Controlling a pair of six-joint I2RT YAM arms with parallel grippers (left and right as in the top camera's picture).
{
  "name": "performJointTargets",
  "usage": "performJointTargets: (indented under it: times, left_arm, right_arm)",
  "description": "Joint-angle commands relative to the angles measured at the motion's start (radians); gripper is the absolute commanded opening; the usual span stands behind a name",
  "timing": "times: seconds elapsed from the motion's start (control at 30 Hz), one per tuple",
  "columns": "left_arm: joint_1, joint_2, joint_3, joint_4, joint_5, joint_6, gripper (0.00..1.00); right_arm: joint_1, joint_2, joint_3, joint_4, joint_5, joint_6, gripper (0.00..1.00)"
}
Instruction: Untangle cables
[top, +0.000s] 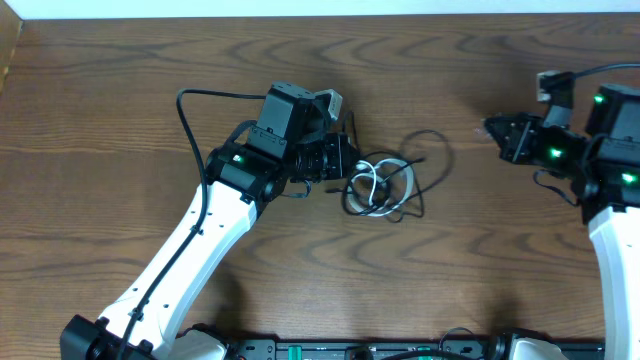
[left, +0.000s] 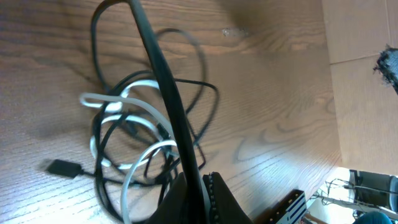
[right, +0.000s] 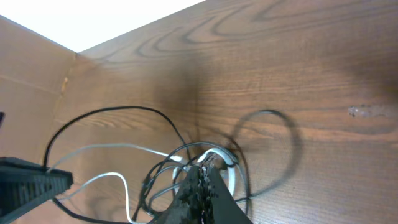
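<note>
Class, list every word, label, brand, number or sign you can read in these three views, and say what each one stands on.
None can be read.
The cables, the table and the dark rail at its near edge show no legible marking.

Even bright light, soft shadows, blurred foreground

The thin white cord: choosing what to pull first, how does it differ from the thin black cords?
Colour: the thin white cord is pale, the thin black cords dark. Spread: the white cord curls tightly mid-tangle, the black cords loop wider around it. Both lie intertwined on the wooden table.
</note>
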Motion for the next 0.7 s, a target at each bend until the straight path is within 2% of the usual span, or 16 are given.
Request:
performJointTargets:
  times: [0.0,0.23,0.3,0.5,0.57,0.67]
  left_arm:
    - [0.0,-0.002,0.012,0.0,-0.005,0.025,0.08]
    - [0.0,-0.002,0.012,-0.005,-0.019,0.024,0.08]
    - [0.0,-0.002,0.012,-0.004,-0.015,0.024,0.08]
    - [0.0,-0.002,0.012,0.014,0.072,0.02,0.08]
    - [0.0,-0.002,0.012,0.02,0.097,0.011,0.08]
    - [0.0,-0.002,0.012,0.032,0.132,-0.004,0.07]
  right_arm:
    - [-0.04,-0.013,0.002,-0.03,-0.094,-0.029,0.01]
    - [0.001,-0.008,0.002,-0.063,-0.095,-0.079,0.01]
    - [0.037,0.0,0.002,-0.063,-0.096,-0.109,0.05]
    - [0.204,0.074,0.002,-0.037,-0.096,-0.208,0.56]
    - [0.266,0.119,0.002,-0.008,-0.097,-0.225,0.63]
    - [0.336,0.19,0.002,0.048,-0.126,-0.247,0.65]
